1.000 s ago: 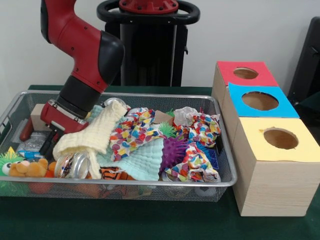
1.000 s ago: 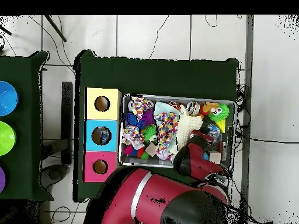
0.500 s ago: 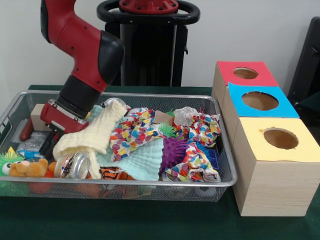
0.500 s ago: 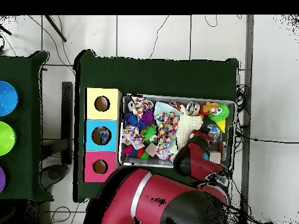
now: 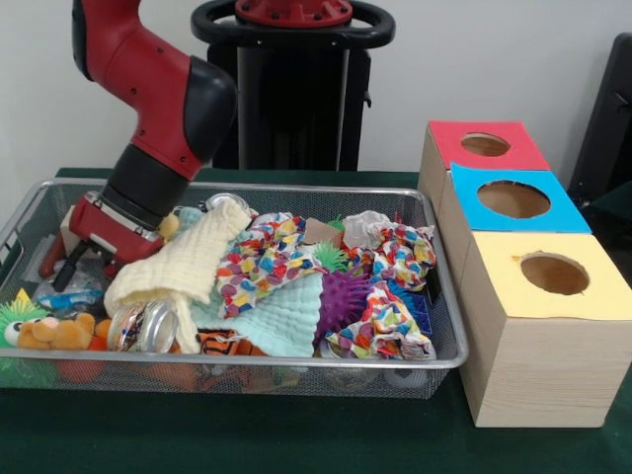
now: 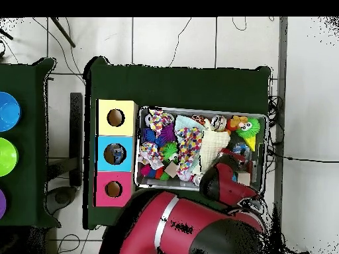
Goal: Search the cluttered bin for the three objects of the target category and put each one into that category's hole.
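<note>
In the front view, the bin is seen as a long shallow basket of silver wire mesh with a metal rim, set on the green table. It is crowded with a pale yellow cloth, patterned cloths, a purple spiky ball, a metal can and an orange plush toy. A clear creased bottle with a blue label is seen at the bin's left end, just above the plush toy. The gripper is held low over that end, just above the bottle; its fingers are spread. To the right of the bin, three light wooden boxes are lined up, and the hole is cut round through the blue top of the middle one, between the red-topped box and the yellow-topped box.

In the overhead view, the bin is seen just beside the boxes, with the hole in the blue top at its left. The red arm is laid over the bin's lower right part, and the gripper is hidden under it.
</note>
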